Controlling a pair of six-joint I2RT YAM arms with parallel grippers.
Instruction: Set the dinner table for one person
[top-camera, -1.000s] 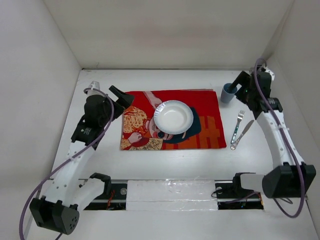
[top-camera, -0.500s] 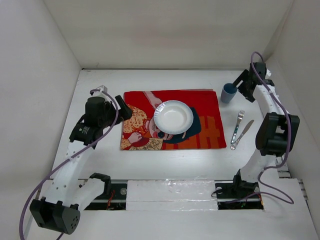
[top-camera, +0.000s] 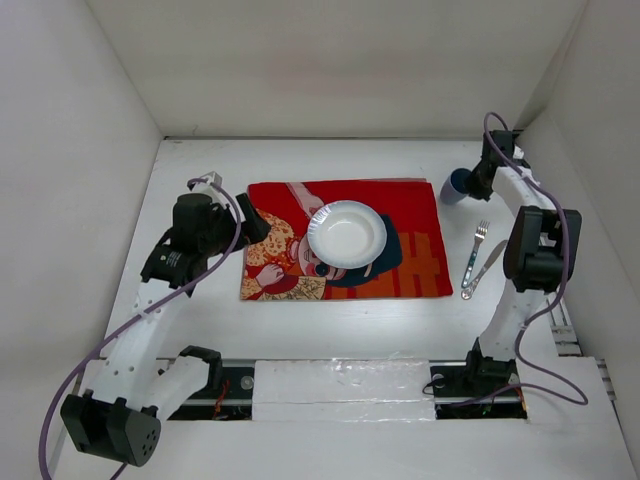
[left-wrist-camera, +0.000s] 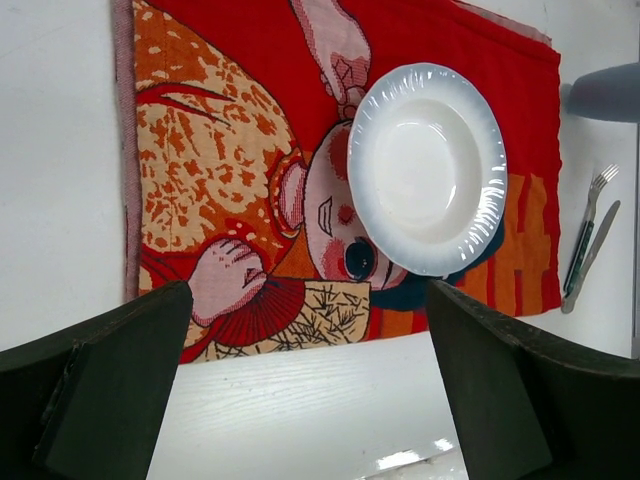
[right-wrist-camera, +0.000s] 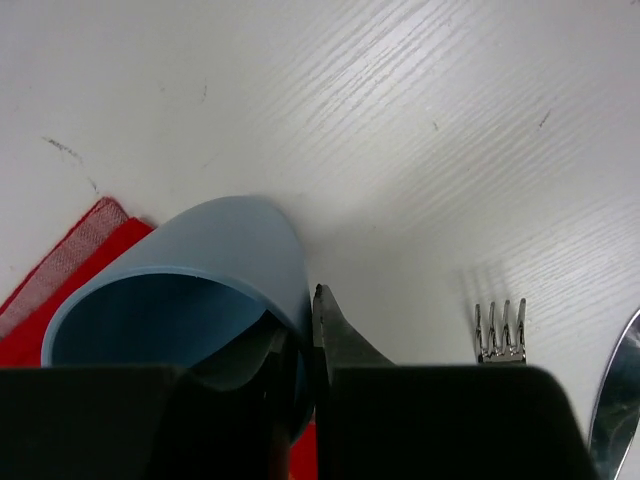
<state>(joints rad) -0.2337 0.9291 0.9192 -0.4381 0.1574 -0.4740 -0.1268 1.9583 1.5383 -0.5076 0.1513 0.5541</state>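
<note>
The large flat matte white dinner table (top-camera: 350, 320) fills the walled workspace. A red cartoon-printed cloth (top-camera: 400, 215) lies at its middle, with a round white paper plate (top-camera: 347, 233) on it. Right of the cloth, a metal fork (top-camera: 476, 250) and knife (top-camera: 487, 268) lie side by side. At the cloth's far right corner, the right gripper (right-wrist-camera: 300, 320) pinches the wall of a light blue plastic cup (right-wrist-camera: 200, 290). The left gripper (left-wrist-camera: 310, 330) hovers over the cloth's left end, spread wide and empty.

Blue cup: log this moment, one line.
right claw: pinching blue cup rim | left claw: open near cloth | plate: on cloth | fork, knife: beside cloth
</note>
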